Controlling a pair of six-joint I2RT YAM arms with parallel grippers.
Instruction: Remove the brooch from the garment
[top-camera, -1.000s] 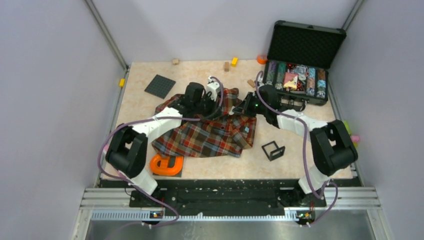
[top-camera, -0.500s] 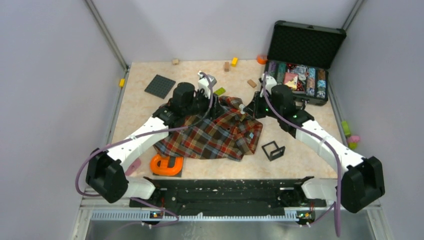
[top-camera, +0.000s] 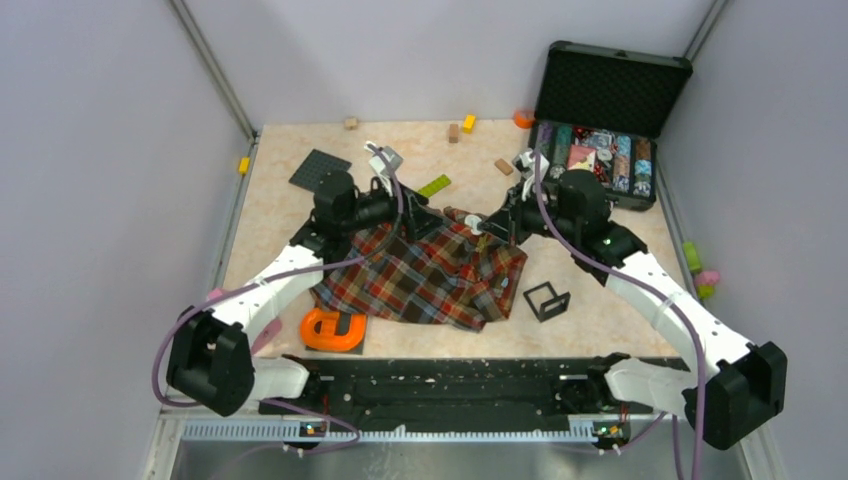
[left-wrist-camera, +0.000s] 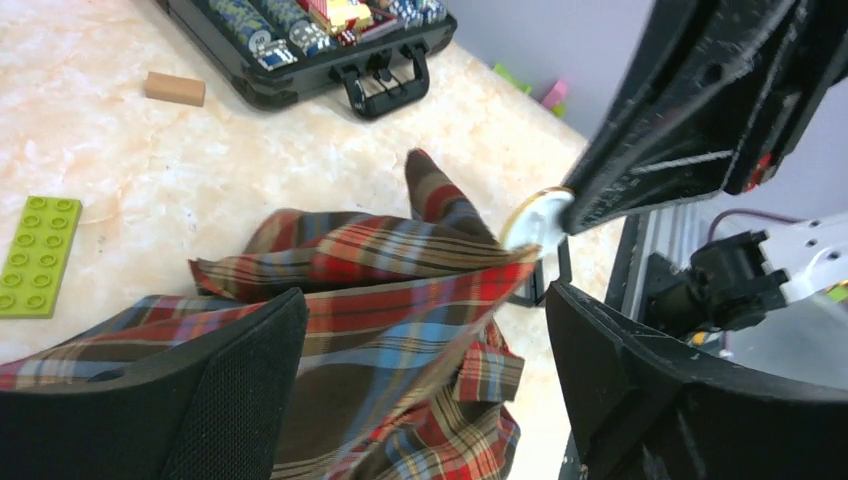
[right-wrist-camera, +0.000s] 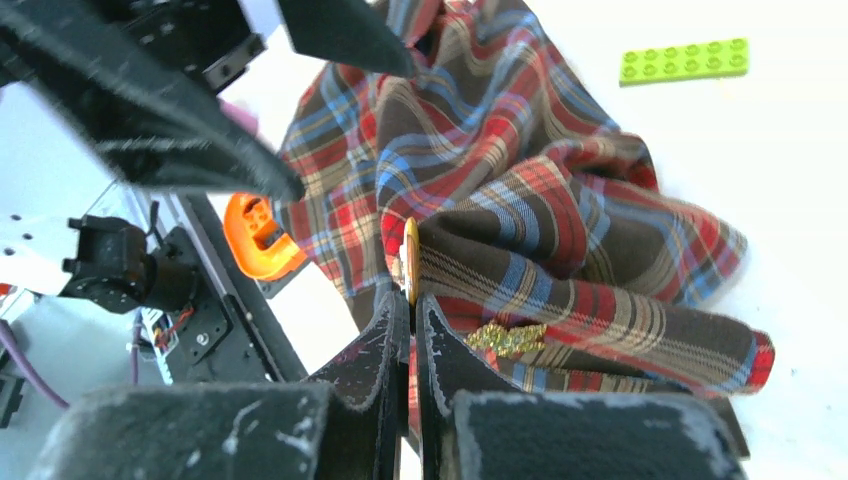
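Note:
The garment (top-camera: 430, 282), a red, brown and light blue plaid shirt, lies crumpled mid-table. The brooch (top-camera: 473, 222), a small whitish disc, sits at the shirt's raised far-right corner. My right gripper (top-camera: 484, 226) is shut on it. In the right wrist view the brooch (right-wrist-camera: 410, 258) shows edge-on between the right gripper (right-wrist-camera: 412, 300) tips, with plaid cloth (right-wrist-camera: 520, 200) touching it. In the left wrist view the cloth (left-wrist-camera: 380, 300) rises to the brooch (left-wrist-camera: 535, 220). My left gripper (left-wrist-camera: 425, 340) stands open over the shirt, holding nothing. It is just left of the brooch (top-camera: 418, 218).
An open case of poker chips (top-camera: 600, 150) stands at the back right. A black wire cube (top-camera: 546, 300) lies right of the shirt and an orange piece (top-camera: 335, 330) at its near left. A green brick (top-camera: 434, 185), a black baseplate (top-camera: 320, 172) and small blocks lie behind.
My left gripper has opened, let go of the shirt and risen. The right gripper stays shut on the brooch, and the shirt has slid slightly toward the near right.

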